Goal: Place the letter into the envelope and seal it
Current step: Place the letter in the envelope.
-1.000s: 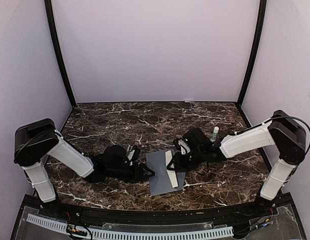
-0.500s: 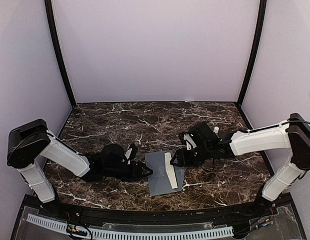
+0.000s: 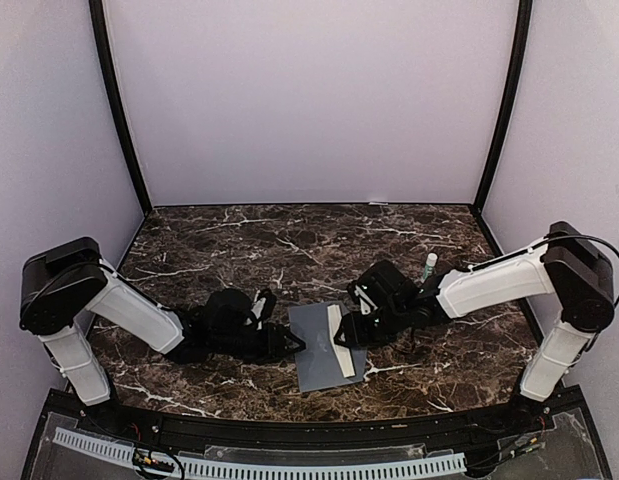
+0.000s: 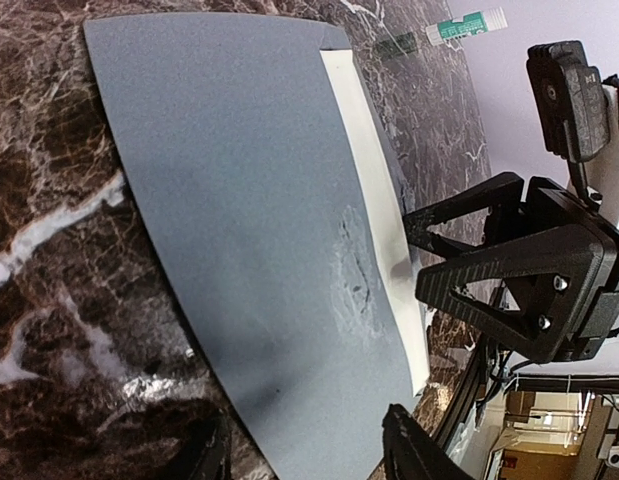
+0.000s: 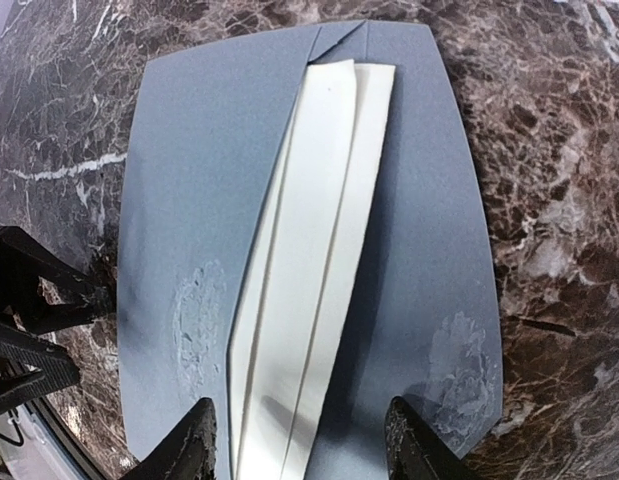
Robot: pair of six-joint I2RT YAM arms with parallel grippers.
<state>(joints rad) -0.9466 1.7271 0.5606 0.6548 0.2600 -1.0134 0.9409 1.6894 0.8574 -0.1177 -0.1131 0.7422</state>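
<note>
Cream letter on grey envelope
Your long, creased letter lies along the flat, smooth paper envelope on the marbled bench; left fingers and right fingers are spread, holding nothing.

Envelope: slate-grey and rectangular, lying flat on my dark marbled desk, close to the near edge, about midway across and a little askew.
Envelope surface: two pale mottled patches, one on each side of the cream strip.
Letter: cream paper, showing as a long narrow strip along the envelope's length; from overhead it sits right of the envelope's middle.
Letter creases: fold lines run lengthwise, with the layers lying flat on one another.
Letter against envelope: grey shows along both long sides. One long edge seems to slip under a slanted grey edge, but I cannot tell how far in.
Far end: a small grey fold peaks just past the strip's tip.
</note>
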